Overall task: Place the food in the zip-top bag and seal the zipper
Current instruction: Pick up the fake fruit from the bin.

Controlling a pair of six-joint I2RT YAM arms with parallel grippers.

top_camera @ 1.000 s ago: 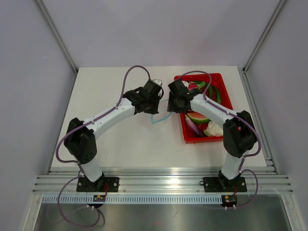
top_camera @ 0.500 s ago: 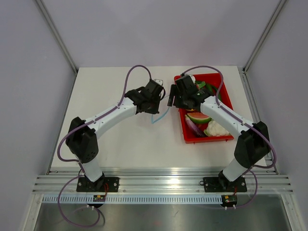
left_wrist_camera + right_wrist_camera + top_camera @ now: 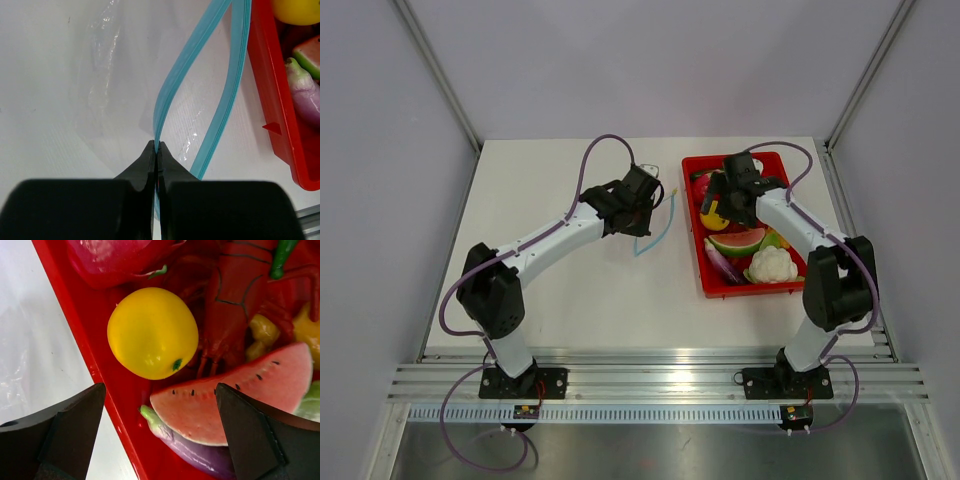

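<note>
The left gripper has its fingers pressed together on one lip of the light-blue zipper. The zip-top bag rests on the tabletop with its two lips parted, and the red tray is at its 3 o'clock in the top view. The right gripper hangs over the tray with its fingers spread wide and nothing between them. The yellow fruit is right below its fingers, the watermelon wedge at 4 o'clock and the purple eggplant at 6 o'clock. I see three risks. The round fruit looks smooth and may squirt out of a closing pinch or roll against the tray wall. The pieces lie crowded, so a finger could land on the wedge and drag it. The thin pinch on the strip could slip, letting the mouth collapse before any food arrives.
</note>
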